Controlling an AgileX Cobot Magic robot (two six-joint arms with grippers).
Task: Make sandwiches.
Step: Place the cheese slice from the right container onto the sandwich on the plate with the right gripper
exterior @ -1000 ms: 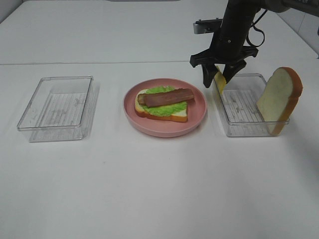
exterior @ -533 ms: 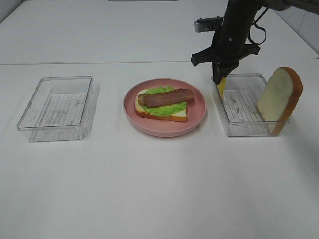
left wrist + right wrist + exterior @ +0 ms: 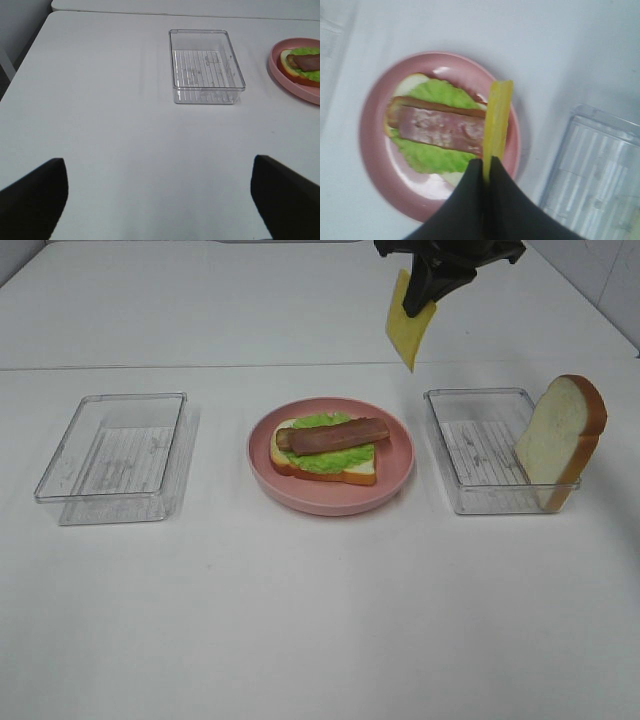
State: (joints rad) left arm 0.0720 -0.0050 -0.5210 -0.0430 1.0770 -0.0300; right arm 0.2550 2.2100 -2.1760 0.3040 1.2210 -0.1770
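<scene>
Right gripper was clamped on the upper edge of the cheese, which hung high between plate and right tray. Thin, light and floppy, it was judged best pinched by an edge. Left gripper fingers were apart.

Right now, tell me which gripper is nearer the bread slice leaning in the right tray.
Right. The right gripper hangs above the table behind that tray, pinching the cheese slice. The left gripper sits far off, near the other clear tray, away from the bread slice.
</scene>
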